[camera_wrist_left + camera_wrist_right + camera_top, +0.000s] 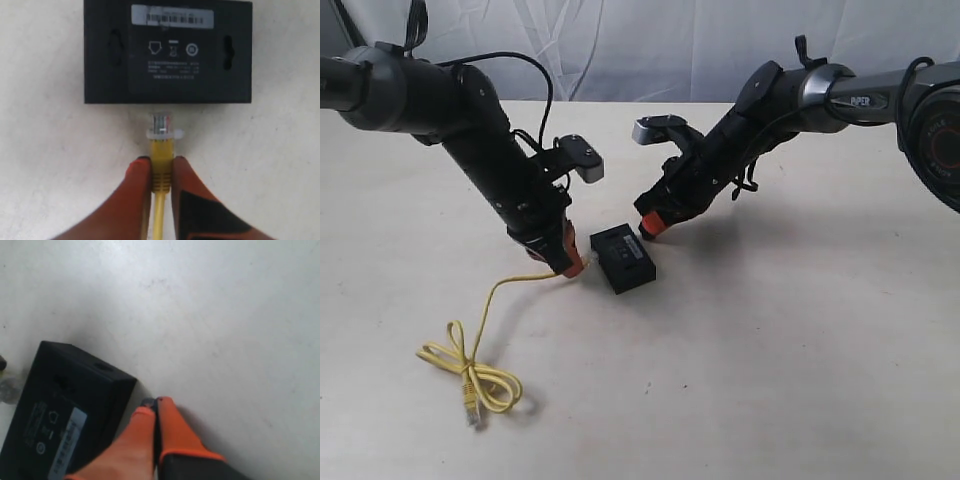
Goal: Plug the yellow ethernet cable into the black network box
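Pale counter beneath everything. Leaning in over it from either side, left arm and right arm, both dark, both angled down toward the middle.

Trailing from the left gripper toward the near left of the counter, the cable, yellow, ending in a loose flat loop with its free plug lying on the surface.

At the centre, lying flat between the two grippers, the box, black.

Left gripper narrow, clamped on the cable's yellow boot just behind the clear plug. Plug aimed at the box's side wall, very near, a sliver of counter showing between them.

Right gripper with orange fingers pressed together, tip down at the counter just beside the box's far end; touching or not, cannot tell.

On the box's top, a white label and small pale markings.
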Controlling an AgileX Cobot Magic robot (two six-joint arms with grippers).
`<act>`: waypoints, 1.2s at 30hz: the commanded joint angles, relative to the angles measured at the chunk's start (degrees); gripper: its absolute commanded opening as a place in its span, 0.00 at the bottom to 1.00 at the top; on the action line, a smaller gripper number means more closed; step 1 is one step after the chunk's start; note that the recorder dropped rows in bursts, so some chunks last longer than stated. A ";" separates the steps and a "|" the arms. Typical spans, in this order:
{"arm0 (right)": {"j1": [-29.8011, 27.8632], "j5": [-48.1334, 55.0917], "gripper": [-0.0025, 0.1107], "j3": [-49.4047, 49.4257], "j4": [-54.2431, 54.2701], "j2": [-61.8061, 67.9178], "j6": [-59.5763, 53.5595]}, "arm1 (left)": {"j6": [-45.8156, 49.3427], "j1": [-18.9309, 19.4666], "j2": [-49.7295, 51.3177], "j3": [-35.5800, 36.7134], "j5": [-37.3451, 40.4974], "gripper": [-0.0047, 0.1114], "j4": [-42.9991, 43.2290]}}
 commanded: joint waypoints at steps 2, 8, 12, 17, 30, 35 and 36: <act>-0.17 -3.59 0.01 0.18 -2.41 0.86 -0.17 | -2.46 -0.05 1.53 -2.86 3.60 0.04 3.31; -0.17 -3.24 0.01 0.18 -2.16 0.86 -0.17 | -0.33 -0.05 1.55 -3.41 4.11 0.04 2.21; -0.17 -3.24 0.01 0.18 -3.21 0.86 -0.17 | 0.67 0.19 1.11 -3.81 11.36 0.04 6.89; -0.17 -3.08 0.01 0.18 -5.29 0.64 -0.17 | 4.17 1.60 -3.59 -4.16 16.96 0.04 7.63; -0.29 -0.35 0.01 0.18 -5.19 -0.88 0.05 | 13.03 1.70 -19.74 5.07 18.11 0.04 5.24; -0.29 -0.72 0.01 0.18 -5.19 -0.88 0.05 | 13.03 1.70 -25.90 8.91 18.11 0.04 1.09; -0.29 -0.72 0.01 0.18 -5.19 -0.88 0.05 | 13.03 1.70 -27.79 10.08 18.11 0.04 0.67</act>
